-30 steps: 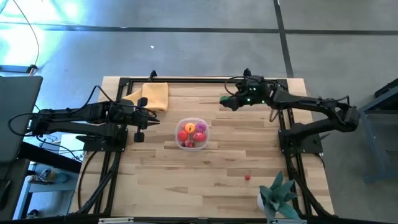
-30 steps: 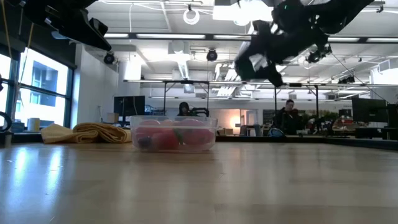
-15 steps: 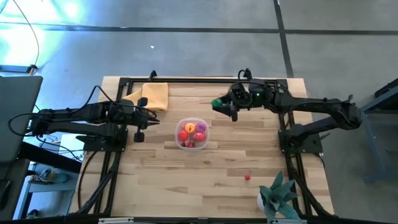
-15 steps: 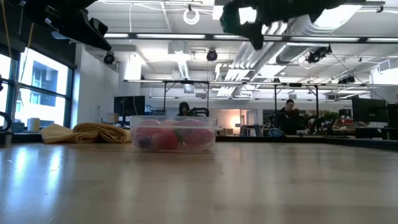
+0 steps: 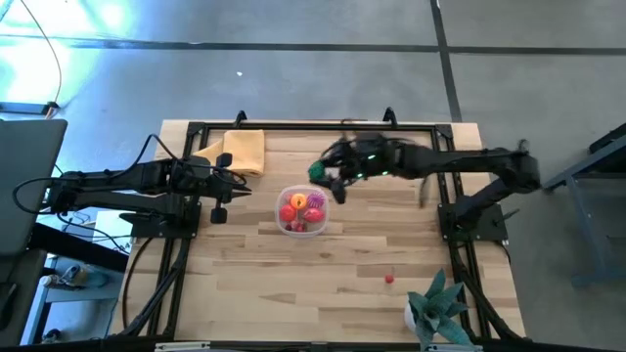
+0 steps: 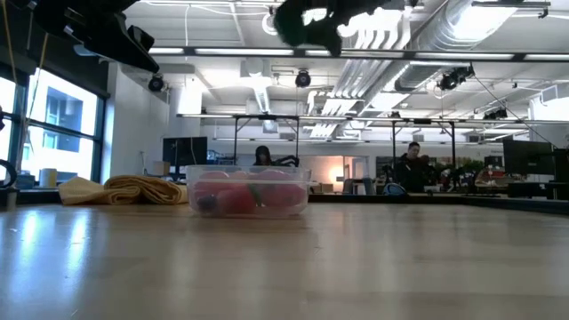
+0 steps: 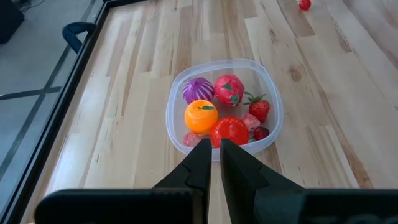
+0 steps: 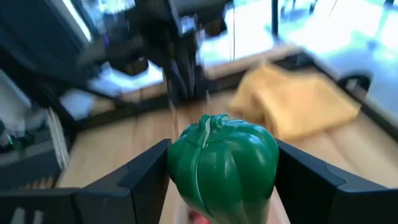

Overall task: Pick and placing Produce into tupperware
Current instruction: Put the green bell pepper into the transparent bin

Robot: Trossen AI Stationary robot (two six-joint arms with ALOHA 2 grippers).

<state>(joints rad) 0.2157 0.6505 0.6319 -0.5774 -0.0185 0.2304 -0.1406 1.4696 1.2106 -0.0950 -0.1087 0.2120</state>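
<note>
The left gripper point(image 5: 219, 209) waits with its fingers pressed together over the tabletop point(image 5: 293, 269), beside the clear tub point(image 5: 302, 210), which already holds several toy fruits (red, orange, purple). A little right of the tub's centre and just beyond its far rim, the right gripper point(image 5: 328, 176) carries a green toy pepper point(image 8: 222, 160) clamped between widely spread fingers, so this looks like the carrying step. Next it should centre over the tub, lower and let go. The pepper's long axis runs stem to base, stem pointing away from the wrist. One small red piece point(image 5: 389, 279) lies well apart, near the potted plant point(image 5: 436, 306).
</note>
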